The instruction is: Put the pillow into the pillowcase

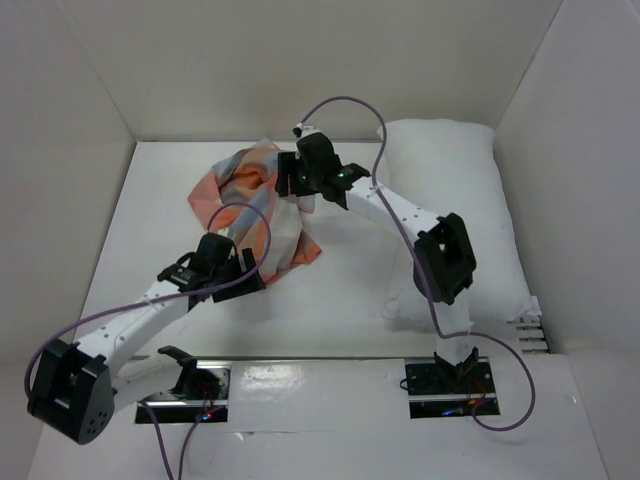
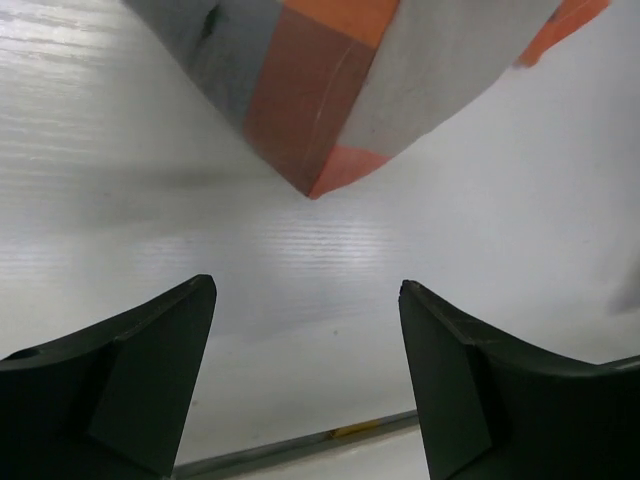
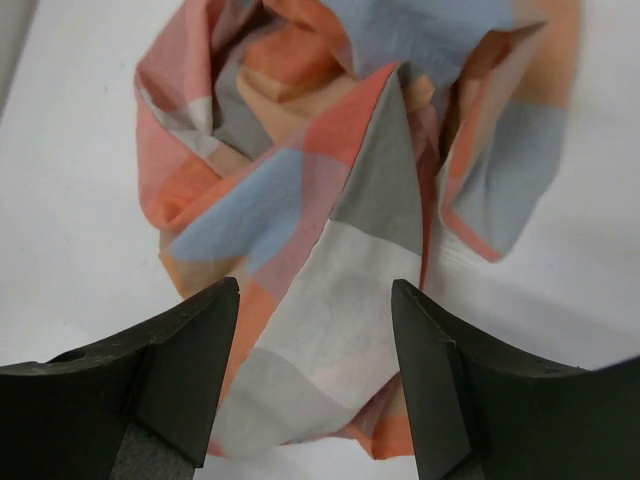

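Note:
The checked pillowcase [image 1: 250, 195] lies crumpled on the table left of centre, toward the back. The plain white pillow [image 1: 455, 200] lies along the right side, partly behind my right arm. My left gripper [image 1: 250, 275] is open and empty at the pillowcase's near corner. In the left wrist view that corner [image 2: 330, 90] hangs just beyond my left gripper [image 2: 308, 300], apart from the fingers. My right gripper [image 1: 303, 195] hovers over the pillowcase's right part. In the right wrist view it [image 3: 315, 300] is open, with the folds of the pillowcase [image 3: 340, 200] below and between the fingers.
White walls [image 1: 90, 120] enclose the table on the left, back and right. Purple cables [image 1: 385, 170] loop over both arms. A metal rail [image 1: 300, 375] with the arm bases runs along the near edge; it also shows in the left wrist view [image 2: 300, 440].

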You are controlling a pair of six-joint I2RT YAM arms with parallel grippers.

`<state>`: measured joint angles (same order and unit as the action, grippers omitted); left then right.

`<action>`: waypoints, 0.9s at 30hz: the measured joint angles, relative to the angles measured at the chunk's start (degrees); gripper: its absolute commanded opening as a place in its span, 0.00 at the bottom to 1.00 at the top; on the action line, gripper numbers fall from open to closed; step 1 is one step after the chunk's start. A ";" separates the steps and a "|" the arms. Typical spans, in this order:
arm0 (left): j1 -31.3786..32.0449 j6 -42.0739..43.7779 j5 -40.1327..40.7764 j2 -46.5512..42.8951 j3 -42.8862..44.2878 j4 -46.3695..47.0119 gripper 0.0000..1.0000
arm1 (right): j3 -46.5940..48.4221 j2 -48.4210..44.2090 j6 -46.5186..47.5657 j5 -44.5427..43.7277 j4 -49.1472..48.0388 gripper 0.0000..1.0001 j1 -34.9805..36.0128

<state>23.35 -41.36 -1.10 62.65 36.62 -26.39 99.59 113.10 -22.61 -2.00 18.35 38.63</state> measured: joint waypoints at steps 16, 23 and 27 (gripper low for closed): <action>0.11 -11.54 -0.26 8.50 -8.22 25.05 0.67 | 26.12 27.19 -0.63 4.50 9.51 0.08 -0.39; 0.04 -11.87 4.00 14.36 -4.07 25.49 0.15 | 25.77 26.05 -2.40 6.27 8.44 0.00 -1.11; -1.09 -11.28 7.06 15.28 1.03 22.56 0.00 | 25.77 22.95 -2.69 8.37 8.59 0.00 -2.08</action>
<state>22.26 -52.64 5.96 77.93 37.65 -3.84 125.36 136.05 -25.30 6.37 26.94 36.56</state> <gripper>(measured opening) 0.036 0.012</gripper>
